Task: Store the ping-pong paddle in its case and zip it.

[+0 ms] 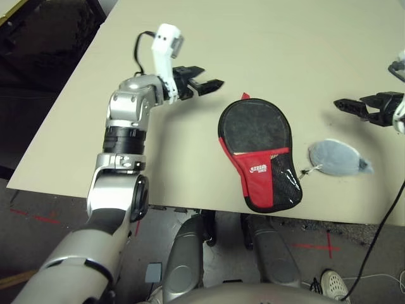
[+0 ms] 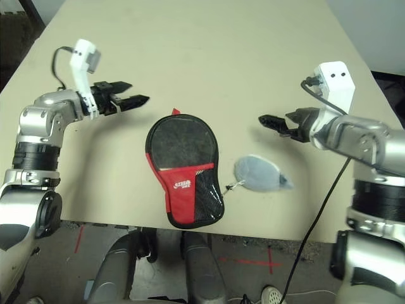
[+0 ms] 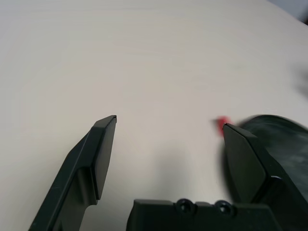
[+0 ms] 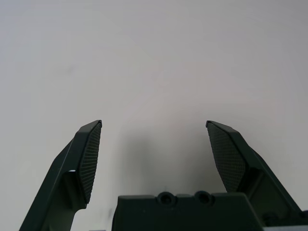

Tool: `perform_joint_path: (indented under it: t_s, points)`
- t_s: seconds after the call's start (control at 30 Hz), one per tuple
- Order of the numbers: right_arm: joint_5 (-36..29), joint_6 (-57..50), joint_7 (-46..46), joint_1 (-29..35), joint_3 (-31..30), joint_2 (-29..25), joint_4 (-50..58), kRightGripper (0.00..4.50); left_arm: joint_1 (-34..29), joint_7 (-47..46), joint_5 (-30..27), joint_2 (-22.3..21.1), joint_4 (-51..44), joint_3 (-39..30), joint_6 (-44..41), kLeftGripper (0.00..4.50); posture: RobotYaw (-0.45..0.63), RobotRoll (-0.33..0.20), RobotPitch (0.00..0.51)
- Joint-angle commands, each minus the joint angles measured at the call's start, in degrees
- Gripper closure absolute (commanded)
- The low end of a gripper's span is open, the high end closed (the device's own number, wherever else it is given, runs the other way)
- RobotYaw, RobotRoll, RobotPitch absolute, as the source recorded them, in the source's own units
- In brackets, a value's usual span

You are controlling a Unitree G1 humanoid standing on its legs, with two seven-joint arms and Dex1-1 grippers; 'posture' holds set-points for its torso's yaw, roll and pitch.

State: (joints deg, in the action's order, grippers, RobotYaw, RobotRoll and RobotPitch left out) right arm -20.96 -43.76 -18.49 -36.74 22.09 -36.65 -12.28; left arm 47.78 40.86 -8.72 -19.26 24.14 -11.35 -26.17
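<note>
The black and red case lies flat near the table's front edge, with a small red tab at its far end. The ping-pong paddle rests in it: its round black face shows in the uncovered upper half, and the handle is hidden under the red fabric. My left gripper hovers open just left of the case's far end, holding nothing. In the left wrist view the dark rim of the case sits beside one fingertip. My right gripper hangs open to the right of the case, over bare table.
A small grey-blue soft pouch with a string lies just right of the case, below my right gripper. A black cable hangs from the right arm past the table's front edge. The far half of the tan table is bare.
</note>
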Motion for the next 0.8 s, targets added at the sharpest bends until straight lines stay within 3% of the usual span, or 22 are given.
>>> perform_joint_path:
  t_s: [0.03, 0.13, 0.27, 0.53, 0.8]
  points:
    - [3.6, 16.6, 6.5, 1.3, 3.4, 4.1, -6.8, 0.03, -4.1, -5.5, -1.3, 1.2, 2.0, -2.8, 8.1, 0.0, -0.13, 0.0, 0.216]
    - [8.0, 30.2, 9.0, 1.8, 1.9, 4.8, -13.1, 0.03, -5.8, -8.9, -0.1, 0.7, 5.7, -2.8, 14.8, 0.0, -0.12, 0.0, 0.227]
    - [11.6, 38.4, 13.2, 1.8, 1.4, 4.7, -19.3, 0.03, -6.4, -11.1, 1.0, -0.4, 11.4, -2.1, 21.0, 0.0, -0.11, 0.0, 0.238]
    - [12.3, 43.3, 16.5, 3.3, 2.3, 4.6, -26.5, 0.03, -5.5, -19.4, 1.5, -2.5, 19.7, -3.5, 30.6, 0.0, -0.11, 0.0, 0.251]
    - [10.1, 41.7, 17.9, 9.7, 3.2, 6.6, -21.6, 0.03, -4.7, -20.2, 2.0, -2.3, 22.6, -1.5, 35.1, 0.0, -0.18, 0.0, 0.242]
